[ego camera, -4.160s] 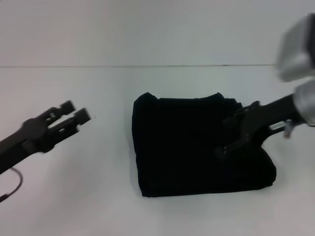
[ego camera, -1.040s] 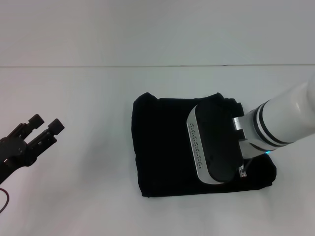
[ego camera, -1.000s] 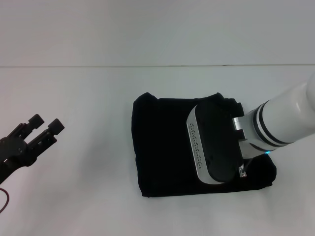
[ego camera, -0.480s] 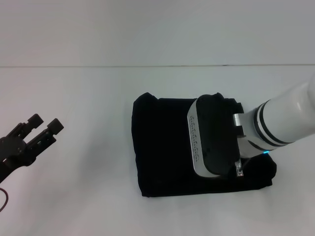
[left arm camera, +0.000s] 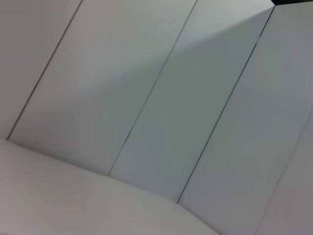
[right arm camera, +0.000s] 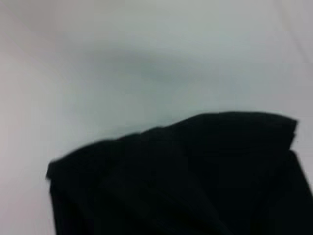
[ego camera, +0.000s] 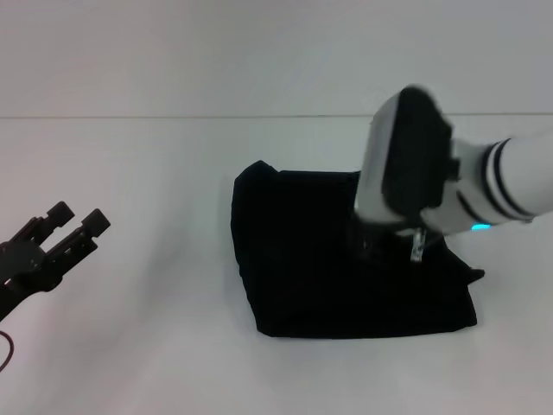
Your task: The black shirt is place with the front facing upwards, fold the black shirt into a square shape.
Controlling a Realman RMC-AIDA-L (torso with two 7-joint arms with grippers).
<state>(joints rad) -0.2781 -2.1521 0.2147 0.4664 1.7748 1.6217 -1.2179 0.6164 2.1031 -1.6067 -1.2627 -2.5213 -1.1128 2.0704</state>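
A plain white, smooth counter (ego camera: 173, 346) is filling most of the head view, running from the 6 o'clock edge up to a thin dark seam (ego camera: 216, 116) that is crossing the picture level from 9 o'clock to 3 o'clock. Beyond that seam, toward 12 o'clock, a flat pale grey-white wall (ego camera: 216, 52) is rising. Soft, even light is falling over both. The left wrist view is showing pale grey wall panels (left arm camera: 161, 122) divided by thin dark joint lines (left arm camera: 146, 103), meeting a lighter surface (left arm camera: 73, 205).

White table (ego camera: 173, 363) carries the black shirt (ego camera: 302, 268) (folded roughly square).
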